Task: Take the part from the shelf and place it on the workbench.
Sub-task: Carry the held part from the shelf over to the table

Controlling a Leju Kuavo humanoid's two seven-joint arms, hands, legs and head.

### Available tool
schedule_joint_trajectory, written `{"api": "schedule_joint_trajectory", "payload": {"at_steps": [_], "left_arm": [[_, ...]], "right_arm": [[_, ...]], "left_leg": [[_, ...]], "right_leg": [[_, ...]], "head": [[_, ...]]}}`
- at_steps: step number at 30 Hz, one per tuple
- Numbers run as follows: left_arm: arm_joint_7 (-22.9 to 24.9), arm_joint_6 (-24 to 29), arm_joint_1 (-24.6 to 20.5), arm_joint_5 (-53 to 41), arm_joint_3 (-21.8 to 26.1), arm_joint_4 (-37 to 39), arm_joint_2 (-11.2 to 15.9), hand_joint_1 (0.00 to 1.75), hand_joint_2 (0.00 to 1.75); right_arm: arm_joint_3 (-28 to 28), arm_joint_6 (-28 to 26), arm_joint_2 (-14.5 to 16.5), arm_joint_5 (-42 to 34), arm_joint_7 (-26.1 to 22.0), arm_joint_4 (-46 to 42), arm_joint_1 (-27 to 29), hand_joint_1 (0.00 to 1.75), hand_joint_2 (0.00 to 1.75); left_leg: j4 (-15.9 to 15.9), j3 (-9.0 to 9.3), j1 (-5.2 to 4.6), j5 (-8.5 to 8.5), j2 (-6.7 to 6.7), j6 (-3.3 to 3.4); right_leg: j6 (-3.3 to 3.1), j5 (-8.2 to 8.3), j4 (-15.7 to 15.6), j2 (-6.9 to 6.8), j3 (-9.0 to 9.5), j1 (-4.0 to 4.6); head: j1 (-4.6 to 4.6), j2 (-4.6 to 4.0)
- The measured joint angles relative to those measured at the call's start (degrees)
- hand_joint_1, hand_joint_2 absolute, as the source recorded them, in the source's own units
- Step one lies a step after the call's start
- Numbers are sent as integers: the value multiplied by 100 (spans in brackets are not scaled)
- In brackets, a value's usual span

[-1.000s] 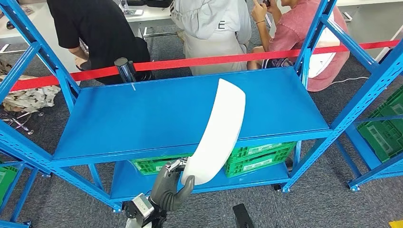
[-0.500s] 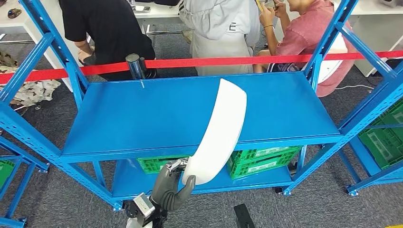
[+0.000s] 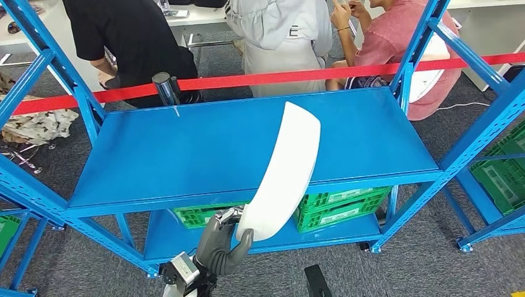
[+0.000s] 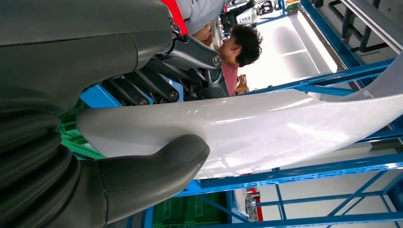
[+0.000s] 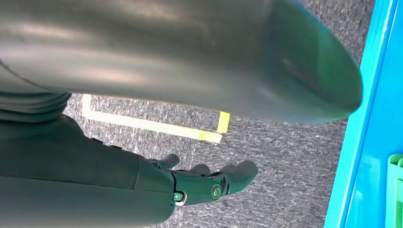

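A: What are we holding, and where is it?

B: The white curved part (image 3: 283, 173). Our left robot hand (image 3: 224, 240) grips its lower end, thumb on one face and the darker fingers (image 4: 157, 85) on the other. The rest rises up and forward over the front edge of the blue shelf (image 3: 186, 154), and as far as we can tell it does not touch the shelf.

A: Why hold it by the end like that?

B: We judge that it keeps the long panel upright and above the shelf frame while we carry it. The wrist view shows the thumb (image 4: 157, 166) pressed flat on the glossy surface, which looks slippery, so a grip at one end leaves a lot of weight hanging out beyond the robot hand.

A: And the other side?

B: Our right robot hand (image 5: 209, 183) hangs over the grey carpet (image 5: 285, 156), fingers loosely spread and holding nothing.

A: What is around us?

B: Green crates (image 3: 337, 207) sit on the lower shelf, a red barrier tape (image 3: 272, 78) runs behind the rack, and people (image 3: 282, 37) are beyond it. We see no counter yet, so the placing is still to do.
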Motion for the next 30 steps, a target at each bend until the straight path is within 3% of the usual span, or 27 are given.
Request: {"api": "schedule_joint_trajectory", "payload": {"at_steps": [2,3,6,8,11,12,14,16,17,18,21,23,27,28,30], "left_arm": [[0,0,4,0,0,9,5,175,175],[0,-1,2,0,0,12,6,175,175],[1,-3,-12,1,0,11,3,175,175],[2,-7,-17,4,1,10,1,175,175],[2,-16,-21,10,2,3,-6,175,175],[2,-22,-28,13,2,-1,-12,175,175],[2,-39,-38,22,2,-3,-24,175,175],[3,-50,-39,31,2,7,-28,175,175],[4,-52,-39,33,2,14,-28,175,175],[4,-54,-38,34,2,20,-28,175,175],[4,-58,-42,36,2,24,-32,175,175],[4,-60,-46,37,2,22,-36,175,175],[4,-66,-67,37,3,9,-49,175,175],[4,-66,-78,37,3,8,-50,175,175],[4,-67,-93,38,2,14,-47,175,175]], "right_arm": [[-3,-1,-1,-1,1,0,6,0,0],[-3,-1,-2,-1,2,0,7,0,0],[-3,3,0,-2,6,0,4,0,0],[-4,10,1,-9,13,0,-1,0,0],[-5,-3,2,10,-8,0,-6,0,0],[-4,-10,2,25,-18,0,-8,0,0],[-5,-13,1,42,-20,0,-7,0,0],[-5,3,-1,32,0,0,4,0,0],[-5,26,-2,12,9,0,10,0,0],[-6,58,-3,-14,13,0,13,0,0],[-15,126,-3,-91,9,0,6,0,0],[-28,127,-4,-102,11,0,-3,0,0],[-50,127,0,-103,10,0,-7,0,0],[-54,128,3,-107,8,0,-10,0,0],[-65,129,3,-120,5,0,-10,0,0]], "left_leg": [[364,-181,19,-59,2,-24],[251,-133,27,66,3,-25],[-759,331,30,559,9,17],[-1058,451,11,622,5,84],[-1104,458,-1,657,-3,225],[-1129,468,4,675,0,271],[-1153,472,7,693,8,331],[-1152,459,-8,694,11,353],[-1152,456,-14,694,10,357],[-1151,456,-17,695,8,358],[-1140,466,-31,690,3,327],[-1146,462,-48,696,-1,264],[-1110,437,-47,652,-2,122],[-940,363,-43,543,0,89],[-310,71,-18,214,3,37]], "right_leg": [[-1,-6,12,-3,-8,-1],[5,-11,18,0,-6,-3],[62,-35,37,11,12,-4],[140,-35,44,12,2,7],[266,-44,64,9,-9,-10],[292,-109,155,9,-47,-14],[316,-395,646,10,-275,-11],[324,-666,1288,12,-594,-6],[321,-676,1435,11,-670,-5],[314,-582,1376,11,-644,-4],[266,-103,370,9,-139,7],[222,-12,-4,12,28,26],[92,34,-92,14,40,2],[61,48,-118,9,53,-15],[31,56,-130,-2,62,-25]], "head": [[-7,0],[-8,0],[-17,0],[-12,0],[10,0],[17,0],[60,0],[97,0],[102,0],[107,0],[126,0],[127,0],[101,0],[78,0],[25,0]]}}
